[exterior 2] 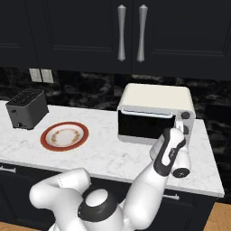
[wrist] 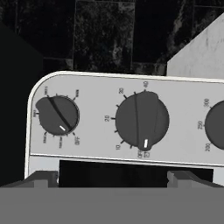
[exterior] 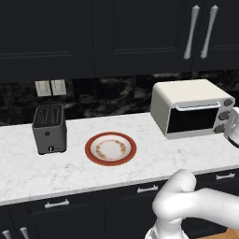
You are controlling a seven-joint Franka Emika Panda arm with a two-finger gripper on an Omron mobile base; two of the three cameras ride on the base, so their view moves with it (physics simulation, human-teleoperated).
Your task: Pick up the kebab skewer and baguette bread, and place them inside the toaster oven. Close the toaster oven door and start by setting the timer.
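Nearest to the hand camera, the two dark fingertips of the gripper stand wide apart and released, with nothing between them. Just behind them is the control panel of the toaster oven. From left to right on this panel come a first knob, then the middle knob with minute numbers around it, then the edge of a third knob. The middle knob's white mark points toward the lower end of its scale.

On the counter, from left to right in the left base view, stand the slot toaster, the red-rimmed plate, which carries no food, and the toaster oven at the right, against the dark wall. The toaster oven door looks closed, with its handle bar along the top edge. I cannot tell whether the skewer and the bread are behind the dark glass.

The oven's long axis runs left to right along the counter, and its front faces the robot.

I judge the step in hand is setting the timer. The open fingers could close off centre on the middle knob and slip when turning, so the timer does not start. The hand could also drift sideways to a neighbouring knob and change the wrong setting, because the three knobs sit close together
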